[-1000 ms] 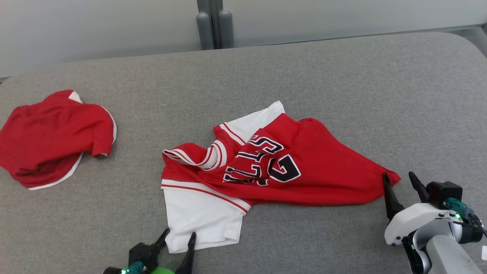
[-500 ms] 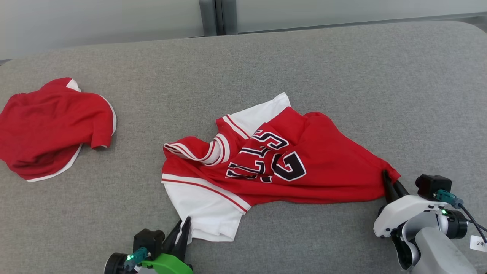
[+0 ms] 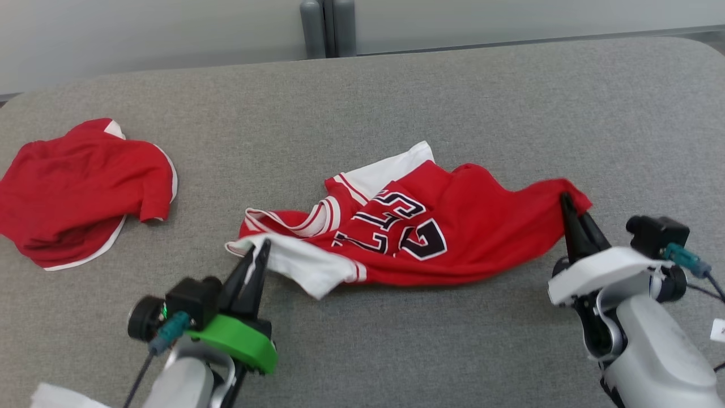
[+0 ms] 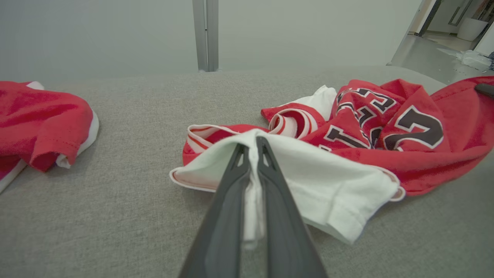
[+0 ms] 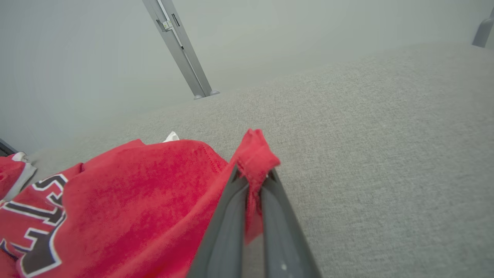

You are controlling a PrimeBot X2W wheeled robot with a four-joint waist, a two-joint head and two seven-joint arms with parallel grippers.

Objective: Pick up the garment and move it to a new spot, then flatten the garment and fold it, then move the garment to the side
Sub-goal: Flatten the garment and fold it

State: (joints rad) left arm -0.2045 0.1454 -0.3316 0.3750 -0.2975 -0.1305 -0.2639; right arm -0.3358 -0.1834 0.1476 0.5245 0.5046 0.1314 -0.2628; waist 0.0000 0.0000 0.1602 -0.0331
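Note:
The garment [image 3: 453, 238] is a red jersey with white sleeves and dark lettering, crumpled in the middle of the grey padded table [image 3: 453, 102]. My left gripper [image 3: 263, 245] is shut on its white sleeve [image 4: 308, 173], lifted off the cloth at the near left. My right gripper [image 3: 563, 198] is shut on the red hem corner [image 5: 254, 154] at the right, also raised. The garment [image 4: 386, 123] sags between the two grips, and its red body [image 5: 127, 193] hangs to the left in the right wrist view.
A second red and white garment [image 3: 79, 187] lies bunched at the table's left edge, also seen as a red heap [image 4: 38, 119] in the left wrist view. A grey post [image 3: 325, 28] stands behind the table's far edge. A doorway [image 4: 451, 31] opens at the far right.
Both grippers went from open to shut on the garment, then rose and moved away from me, lifting the white sleeve and the red corner. The camera also shifted slightly.

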